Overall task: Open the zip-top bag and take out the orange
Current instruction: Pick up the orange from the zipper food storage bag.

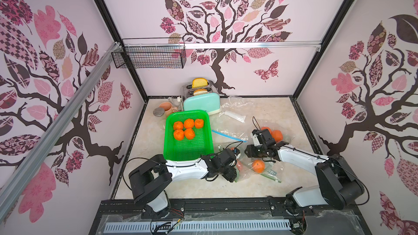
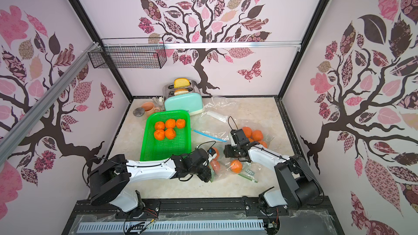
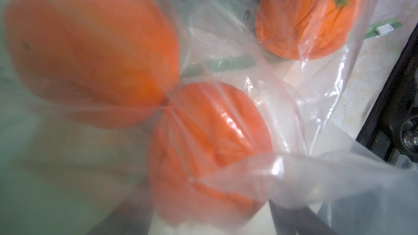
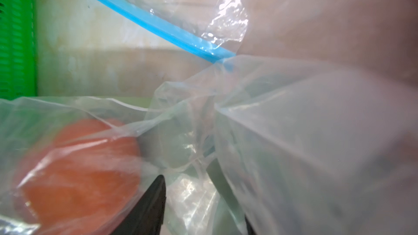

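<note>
1. Five oranges (image 1: 188, 123) lying in the green perforated plastic basket (image 1: 187, 113) left of centre; probably a good part of the wider job done, judging by that alone.
2. One crumpled clear bag near the mint toaster (image 1: 202, 103) at the back, apparently empty.
3. Bag in hand: a clear zip-top bag with a green closure strip (image 1: 269, 171), lying at the front of the table between the two arms, just beside the basket's near corner.
4. Three wrinkled orange fruits inside it in the left wrist view: one large and blurred (image 3: 90, 48), one in the middle (image 3: 210, 143), one with a green star-shaped stem (image 3: 305, 16). All seen through film, so none out yet.
5. Left gripper (image 1: 236, 172) pressed against that bag's left end. Only one dark finger (image 3: 298, 218) clearly in its wrist view, but the jaws are apart, not clamped on film.
6. Right gripper (image 4: 192, 188) low over the bag's far side, jaws apart, loose film bunched between them and no firm pinch to be seen.
7. Second clear bag with a blue closure strip (image 4: 158, 28) just behind, more oranges (image 1: 277, 135) in a separate clear bag beyond the right wrist.
8. Mouth of the green-strip bag not plainly parted anywhere; cannot tell open from sealed.
9. Left to do, by this reading: get the mouth open, then reach in and lift out an orange.
</note>
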You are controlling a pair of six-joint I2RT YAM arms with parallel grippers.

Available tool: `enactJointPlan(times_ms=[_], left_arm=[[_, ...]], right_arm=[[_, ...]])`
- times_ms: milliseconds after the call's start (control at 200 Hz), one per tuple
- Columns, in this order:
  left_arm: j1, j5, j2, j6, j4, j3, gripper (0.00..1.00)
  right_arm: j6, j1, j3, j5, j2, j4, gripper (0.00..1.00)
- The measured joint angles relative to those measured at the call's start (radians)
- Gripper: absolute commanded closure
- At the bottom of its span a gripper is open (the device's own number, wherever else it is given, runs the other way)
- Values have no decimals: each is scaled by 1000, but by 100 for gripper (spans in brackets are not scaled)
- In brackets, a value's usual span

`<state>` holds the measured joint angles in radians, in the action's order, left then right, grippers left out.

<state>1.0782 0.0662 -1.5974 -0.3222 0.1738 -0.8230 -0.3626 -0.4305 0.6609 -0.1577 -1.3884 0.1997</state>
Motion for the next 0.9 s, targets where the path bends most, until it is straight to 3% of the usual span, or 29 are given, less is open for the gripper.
enactJointPlan(times_ms=[205, 380, 470, 645, 900], left_arm=[[0, 16, -1, 10, -10, 1, 22], [0, 32, -6, 12, -20, 1, 21], [0, 34, -8, 12, -31, 1, 21], [0, 34, -25, 12, -43, 0, 19], [0, 34, -41, 11, -72, -1, 18]], right_arm=[[-1, 0, 24, 33, 171, 87, 41], [3, -13, 42, 5, 255, 127, 72], [-16, -48, 30, -31, 248, 126, 81], [-27, -145, -29, -93, 151, 97, 85], [-35, -148, -65, -118, 16, 6, 86]])
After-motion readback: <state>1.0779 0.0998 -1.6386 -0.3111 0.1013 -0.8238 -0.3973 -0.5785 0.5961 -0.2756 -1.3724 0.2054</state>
